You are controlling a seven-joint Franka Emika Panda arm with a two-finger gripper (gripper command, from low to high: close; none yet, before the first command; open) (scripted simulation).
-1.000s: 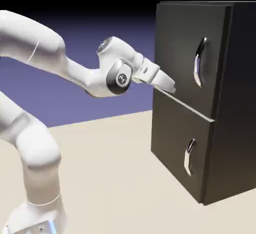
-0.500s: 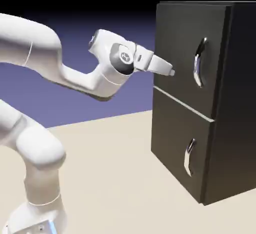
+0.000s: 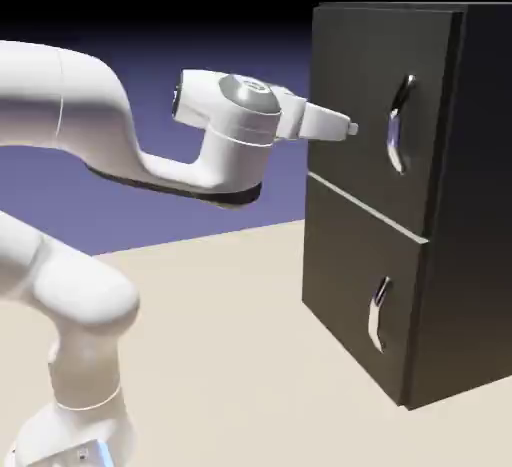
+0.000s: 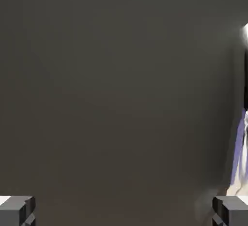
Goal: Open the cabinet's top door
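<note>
At exterior view's right, black cabinet [image 3: 480, 205] on table [image 3: 220, 345]; top door [image 3: 350, 95] closed, above lower door [image 3: 350, 255]. Pincer [image 3: 353, 129] near top door, apart from curved silver handle [image 3: 396, 135]; fingertips [image 4: 19, 210] spread wide, nothing between. Hand view: dark door surface fills most, handle along right edge.

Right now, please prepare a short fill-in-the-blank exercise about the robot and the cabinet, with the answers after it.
1. The tall matte black cabinet has two front doors, and both of them are ____.
2. The curved silver handle of the top door runs in a ____ direction.
3. The white two-finger gripper is ____, with nothing between its fingertips.

Missing words: closed; vertical; open
</note>
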